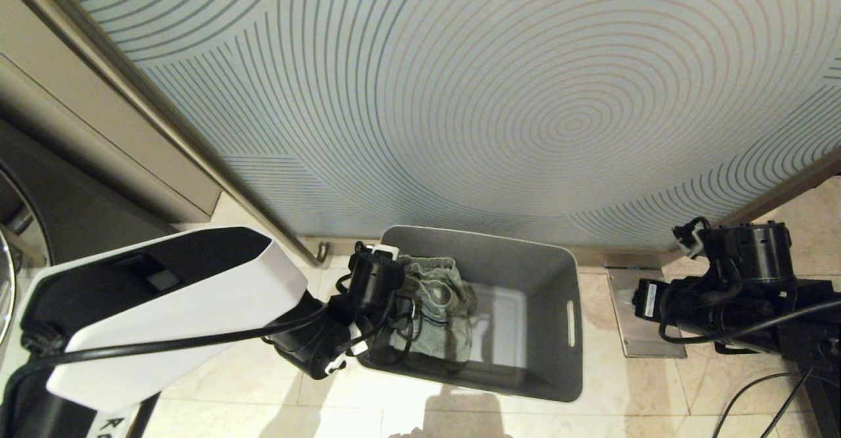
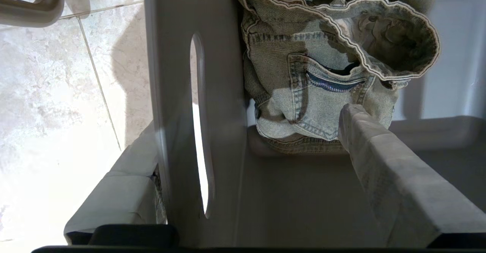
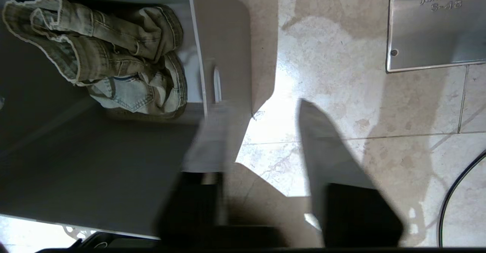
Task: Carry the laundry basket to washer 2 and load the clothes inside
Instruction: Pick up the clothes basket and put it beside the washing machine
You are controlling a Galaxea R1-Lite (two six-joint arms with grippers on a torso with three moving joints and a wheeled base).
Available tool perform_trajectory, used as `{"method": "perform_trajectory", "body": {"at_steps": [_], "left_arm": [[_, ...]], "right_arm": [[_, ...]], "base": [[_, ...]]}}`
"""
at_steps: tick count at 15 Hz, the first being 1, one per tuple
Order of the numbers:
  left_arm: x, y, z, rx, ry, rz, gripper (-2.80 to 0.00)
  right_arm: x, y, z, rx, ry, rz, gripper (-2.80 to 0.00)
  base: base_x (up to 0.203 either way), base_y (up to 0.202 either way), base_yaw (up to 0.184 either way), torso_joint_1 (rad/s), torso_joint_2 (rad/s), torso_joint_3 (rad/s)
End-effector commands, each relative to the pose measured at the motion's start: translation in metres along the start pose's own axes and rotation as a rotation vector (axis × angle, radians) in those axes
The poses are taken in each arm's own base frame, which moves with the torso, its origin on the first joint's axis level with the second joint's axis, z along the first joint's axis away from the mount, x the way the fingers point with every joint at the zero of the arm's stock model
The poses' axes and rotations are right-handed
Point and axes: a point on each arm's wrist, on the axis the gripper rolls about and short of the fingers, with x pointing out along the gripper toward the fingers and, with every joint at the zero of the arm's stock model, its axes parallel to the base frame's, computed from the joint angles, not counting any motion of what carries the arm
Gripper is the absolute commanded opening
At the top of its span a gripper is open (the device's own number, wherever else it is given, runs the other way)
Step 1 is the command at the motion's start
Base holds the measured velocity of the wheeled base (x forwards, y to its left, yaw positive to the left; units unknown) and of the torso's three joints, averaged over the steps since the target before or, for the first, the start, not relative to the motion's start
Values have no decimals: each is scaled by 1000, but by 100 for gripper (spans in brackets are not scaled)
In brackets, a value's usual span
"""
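The grey laundry basket (image 1: 552, 372) stands on the tiled floor below a patterned glass panel. The clothes (image 1: 437, 306), one crumpled pale denim garment, lie inside against its left wall. My left gripper (image 2: 250, 120) is open and straddles that wall (image 2: 224, 93) beside its slot handle. One finger (image 2: 121, 196) is outside, and the other finger (image 2: 379, 162) is inside with its tip at the denim (image 2: 326, 105). My right gripper (image 3: 258, 109) is open beside the basket's right wall (image 3: 228, 55). One blurred finger (image 3: 210, 143) overlaps the wall's edge, and the other finger (image 3: 322, 146) is over the floor.
A dark machine front with a round door rim (image 1: 6, 280) shows at the far left; whether it is washer 2 I cannot tell. A metal floor plate (image 1: 640, 313) lies right of the basket under my right arm (image 1: 723, 293). A metal bar handle (image 2: 34, 2) hangs nearby.
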Motion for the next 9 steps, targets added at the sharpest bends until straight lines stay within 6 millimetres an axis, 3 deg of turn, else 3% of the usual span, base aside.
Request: {"method": "perform_trajectory", "body": {"at_steps": [1,7,9], "left_arm": [[0,0,1,-4,-5,1,0],[-1,1,1,-7,-6,3,0],[-1,0,1,-6,-6,1,0]], "right_arm": [[2,0,-1,2,2,3,0],[6,3,-1,-5,1,107,0],[16,1,-8,-10,37,102,0]], "base": [[0,0,0,0,0,0],[0,0,0,0,0,0],[0,0,0,0,0,0]]}}
